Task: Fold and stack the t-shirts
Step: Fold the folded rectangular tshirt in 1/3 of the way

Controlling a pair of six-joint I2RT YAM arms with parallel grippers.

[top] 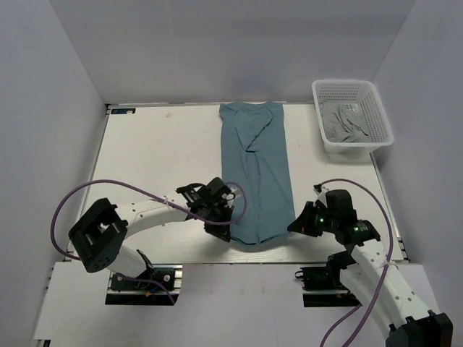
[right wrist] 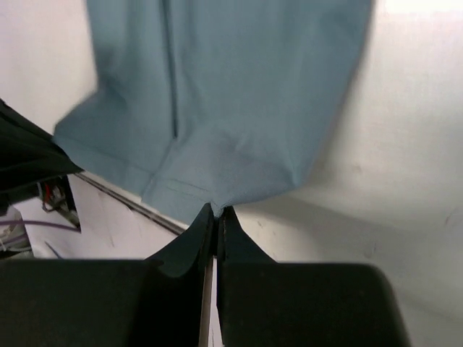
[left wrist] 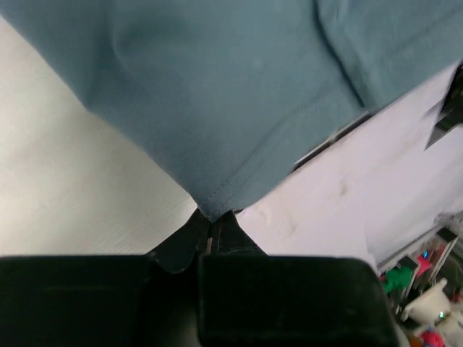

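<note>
While the shirt [top: 255,170] lies as a long strip on the bench [top: 152,159], left tool [left wrist: 211,228] and right tool [right wrist: 215,220] each pinch a near hem corner. The half-fold probably comes next, which calls for lifting both corners evenly toward the collar.

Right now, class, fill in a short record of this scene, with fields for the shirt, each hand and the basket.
t-shirt: teal, folded lengthwise into a long strip, lying on the table
left hand: shut on the left corner of the t-shirt's near hem
right hand: shut on the right end of the same hem
basket: white, far right of the table, holds a crumpled greyish cloth
</note>
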